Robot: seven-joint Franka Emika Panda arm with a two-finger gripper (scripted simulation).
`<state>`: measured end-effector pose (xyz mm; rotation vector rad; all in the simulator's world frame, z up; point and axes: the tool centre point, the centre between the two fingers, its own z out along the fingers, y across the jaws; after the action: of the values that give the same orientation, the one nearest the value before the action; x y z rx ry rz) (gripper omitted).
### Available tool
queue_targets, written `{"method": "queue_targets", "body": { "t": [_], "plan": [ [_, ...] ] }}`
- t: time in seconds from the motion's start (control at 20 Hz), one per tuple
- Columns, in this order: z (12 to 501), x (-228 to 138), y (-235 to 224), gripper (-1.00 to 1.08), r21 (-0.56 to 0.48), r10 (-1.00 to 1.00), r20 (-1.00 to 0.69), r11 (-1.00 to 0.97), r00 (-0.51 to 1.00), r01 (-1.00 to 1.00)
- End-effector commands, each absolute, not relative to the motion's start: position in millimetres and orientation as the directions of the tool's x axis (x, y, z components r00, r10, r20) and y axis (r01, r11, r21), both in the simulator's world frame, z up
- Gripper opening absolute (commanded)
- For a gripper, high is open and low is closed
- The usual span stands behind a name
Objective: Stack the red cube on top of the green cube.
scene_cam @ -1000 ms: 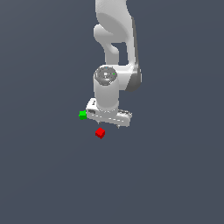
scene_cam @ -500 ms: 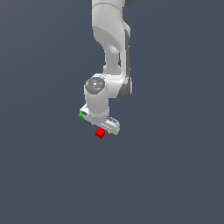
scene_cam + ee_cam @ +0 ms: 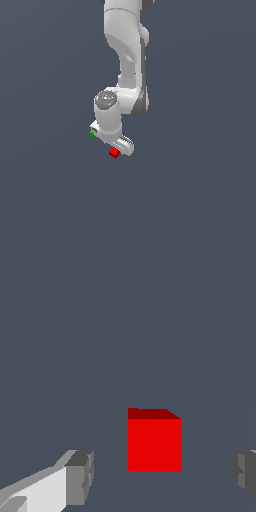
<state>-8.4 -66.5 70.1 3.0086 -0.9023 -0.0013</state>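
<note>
in the wrist view the white robot gripper (image 3: 160, 476) is seen with its jaws spread apart, and the small, plain, bright red cube (image 3: 154, 442) is framed between the grey fingertips (image 3: 82, 477), touched by neither. in the exterior view the red cube (image 3: 114, 152) is seen on the dark grey table (image 3: 200, 200) just beside the gripper (image 3: 119, 145), while the small bright green cube (image 3: 92, 133) is mostly hidden behind the gripper body.

Red cube (image 3: 154, 442) bright red, side darker. Green cube (image 3: 92, 133) bright green. End effector (image 3: 159, 476) white, grey fingertips (image 3: 80, 477).
</note>
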Motion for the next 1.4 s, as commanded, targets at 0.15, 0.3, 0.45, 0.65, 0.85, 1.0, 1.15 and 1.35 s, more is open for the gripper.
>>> {"method": "queue_targets", "body": {
  "t": [0.15, 0.3, 0.45, 0.65, 0.85, 1.0, 1.15, 1.35],
  "plan": [
    [59, -9, -66, 1.0, 0.001, -0.551, -0.001, -0.834, 0.834, -0.551],
    [44, -9, -67, 1.0, 0.0, -0.553, 0.0, -0.833, 0.833, -0.553],
    [30, -10, -67, 1.0, 0.0, -0.554, 0.0, -0.832, 0.832, -0.554],
    [21, -9, -67, 1.0, 0.0, -0.555, 0.0, -0.832, 0.832, -0.555],
    [20, -9, -67, -1.0, 0.0, -0.555, 0.0, -0.832, 0.832, -0.555],
    [20, -9, -67, -1.0, 0.0, -0.555, 0.0, -0.832, 0.832, -0.555],
    [20, -9, -67, -1.0, 0.0, -0.555, 0.0, -0.832, 0.832, -0.555],
    [20, -9, -66, -1.0, 0.0, -0.554, -0.001, -0.832, 0.832, -0.554]
  ]
}}
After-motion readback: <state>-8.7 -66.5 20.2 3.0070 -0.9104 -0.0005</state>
